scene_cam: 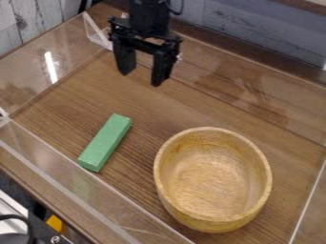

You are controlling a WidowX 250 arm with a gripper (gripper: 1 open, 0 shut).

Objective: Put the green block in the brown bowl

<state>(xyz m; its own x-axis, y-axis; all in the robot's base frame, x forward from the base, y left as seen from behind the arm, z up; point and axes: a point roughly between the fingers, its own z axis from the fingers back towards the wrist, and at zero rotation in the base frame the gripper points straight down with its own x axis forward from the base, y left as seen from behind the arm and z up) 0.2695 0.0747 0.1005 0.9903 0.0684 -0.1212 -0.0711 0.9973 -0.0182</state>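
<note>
The gripper (141, 71) hangs with its fingers spread wide and empty, above the table's far side. The green block (106, 142) lies flat below it toward the camera, well apart, long axis running diagonally, left of the brown bowl (213, 178).

The black gripper (141, 65) hangs over the far side of the wooden desk (216, 105), pointing down, its jaws spread wide with nothing between them. Nearer the front, the green block (106, 142) lies flat on the wood, slanted, well apart from the gripper and below it in the view. To the block's right sits the brown bowl (213, 180), upright and with nothing in it, near the block but not touching. Clear plastic walls (51, 57) fence the desk.
</note>
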